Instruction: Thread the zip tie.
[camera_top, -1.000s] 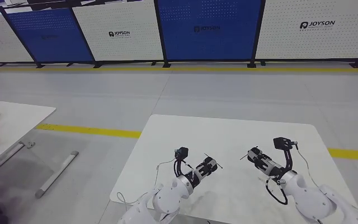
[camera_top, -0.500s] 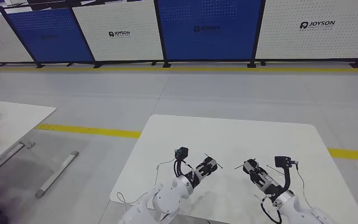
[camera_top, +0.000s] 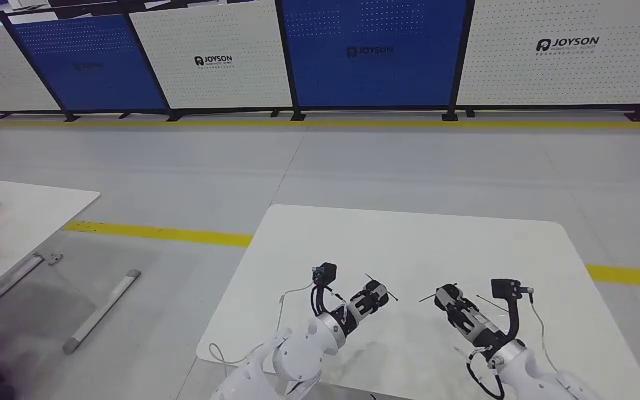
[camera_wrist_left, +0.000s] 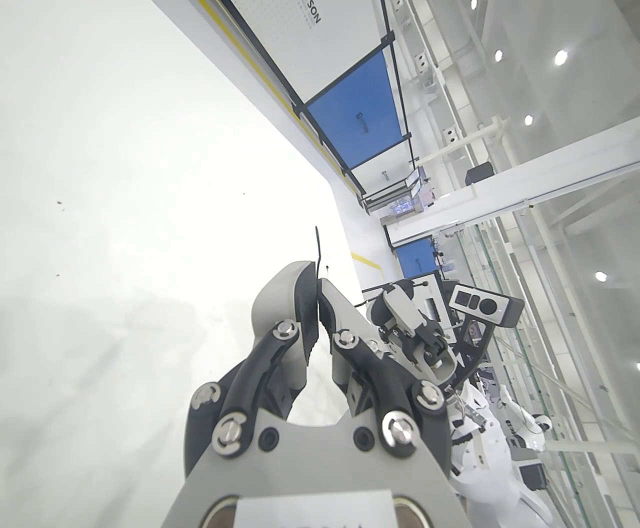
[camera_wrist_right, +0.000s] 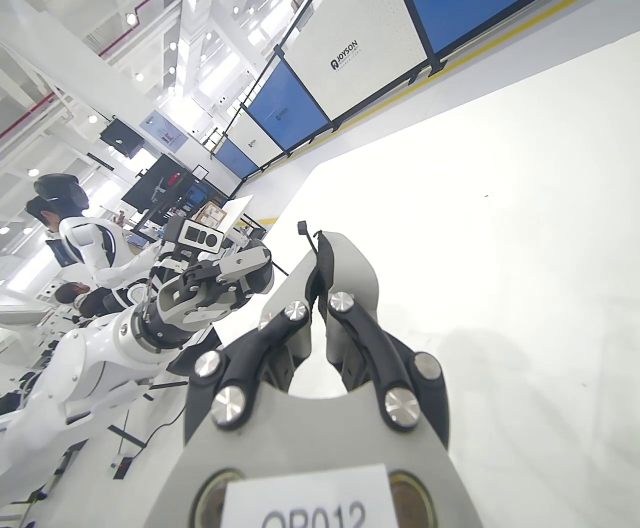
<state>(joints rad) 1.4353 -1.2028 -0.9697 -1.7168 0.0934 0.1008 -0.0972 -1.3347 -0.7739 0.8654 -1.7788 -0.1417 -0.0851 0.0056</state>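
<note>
White arms (camera_top: 300, 355), grey tools (camera_wrist_left: 318, 280) with black links (camera_wrist_left: 250, 366), silver screws (camera_wrist_left: 227, 434).

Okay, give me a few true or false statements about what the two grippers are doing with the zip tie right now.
1. The left gripper is shut on a thin black tie strip that sticks out past its fingertips. True.
2. The right gripper is open and empty. False: it is shut on a zip tie, whose square head pokes out past its fingertips.
3. The two grippers touch each other. False: in the top view, bare table shows between them.
4. Both grippers are over a white table. True.
</note>
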